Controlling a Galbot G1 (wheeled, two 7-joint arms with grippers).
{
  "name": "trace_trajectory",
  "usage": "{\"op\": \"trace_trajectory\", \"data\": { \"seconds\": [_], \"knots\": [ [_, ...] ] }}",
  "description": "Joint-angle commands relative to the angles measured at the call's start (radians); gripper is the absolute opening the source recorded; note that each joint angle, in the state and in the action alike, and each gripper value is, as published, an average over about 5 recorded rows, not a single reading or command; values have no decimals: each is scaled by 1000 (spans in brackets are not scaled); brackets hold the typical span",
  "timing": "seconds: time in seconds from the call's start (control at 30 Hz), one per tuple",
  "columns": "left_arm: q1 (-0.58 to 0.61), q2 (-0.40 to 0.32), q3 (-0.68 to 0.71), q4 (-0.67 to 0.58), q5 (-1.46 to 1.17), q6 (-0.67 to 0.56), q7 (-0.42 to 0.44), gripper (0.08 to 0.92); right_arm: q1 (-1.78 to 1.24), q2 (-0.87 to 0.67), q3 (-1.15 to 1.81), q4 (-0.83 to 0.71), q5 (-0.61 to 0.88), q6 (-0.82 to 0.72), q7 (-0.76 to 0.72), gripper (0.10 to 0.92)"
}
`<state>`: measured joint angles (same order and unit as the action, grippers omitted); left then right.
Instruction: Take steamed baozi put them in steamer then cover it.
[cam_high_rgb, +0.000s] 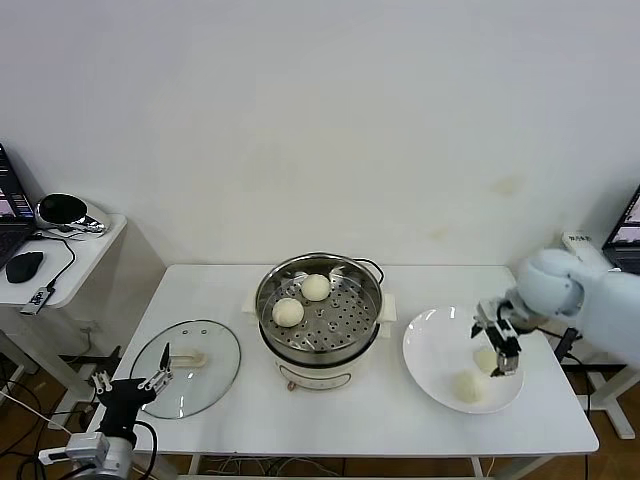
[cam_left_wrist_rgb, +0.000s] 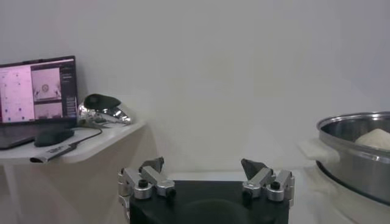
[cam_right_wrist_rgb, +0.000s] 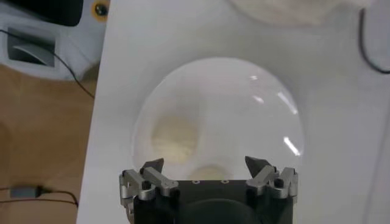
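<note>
Right claw (cam_high_rgb: 497, 347) wide open, empty, above bun (cam_high_rgb: 486, 359) on plate (cam_high_rgb: 430, 345). Likely soft, light, easily dented: best pinched gently across its round sides. Left claw (cam_high_rgb: 130, 381) open, parked higher.

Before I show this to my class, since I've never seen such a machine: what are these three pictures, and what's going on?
It is a two-armed robot, filmed by three cameras at once. The head view looks down on a white table; the other two look out from each wrist.

In the middle stands a steel steamer with two baozi already inside. Its glass cover lies flat on the table on the robot's left side. Two more baozi sit on a white plate on the right.

The right gripper hangs open over the plate, above a bun, holding nothing. The left gripper waits open and empty at the table's near edge beside the cover.

A side desk holds a mouse and other gear.
</note>
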<state>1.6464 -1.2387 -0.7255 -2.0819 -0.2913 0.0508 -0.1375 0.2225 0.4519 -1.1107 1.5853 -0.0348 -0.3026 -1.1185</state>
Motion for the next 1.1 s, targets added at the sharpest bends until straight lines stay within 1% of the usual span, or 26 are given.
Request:
{"op": "trace_trajectory", "data": {
  "seconds": [0.03,0.63,0.77,1.1],
  "knots": [
    [3,-2,-6,-1,1,0,0,823,-228,-11,133,-34,-72,23,28,823],
    [6,-4,-13,5,-1,-3,0,823,-340,68,229,-97,-95,10,59,816],
    [4,-4,-13,6,-1,-3,0,823,-346,68,238,-103,-106,6,59,776],
    [3,-6,-10,3,-1,-5,0,823,-342,68,256,-100,-107,8,55,627]
  ]
}}
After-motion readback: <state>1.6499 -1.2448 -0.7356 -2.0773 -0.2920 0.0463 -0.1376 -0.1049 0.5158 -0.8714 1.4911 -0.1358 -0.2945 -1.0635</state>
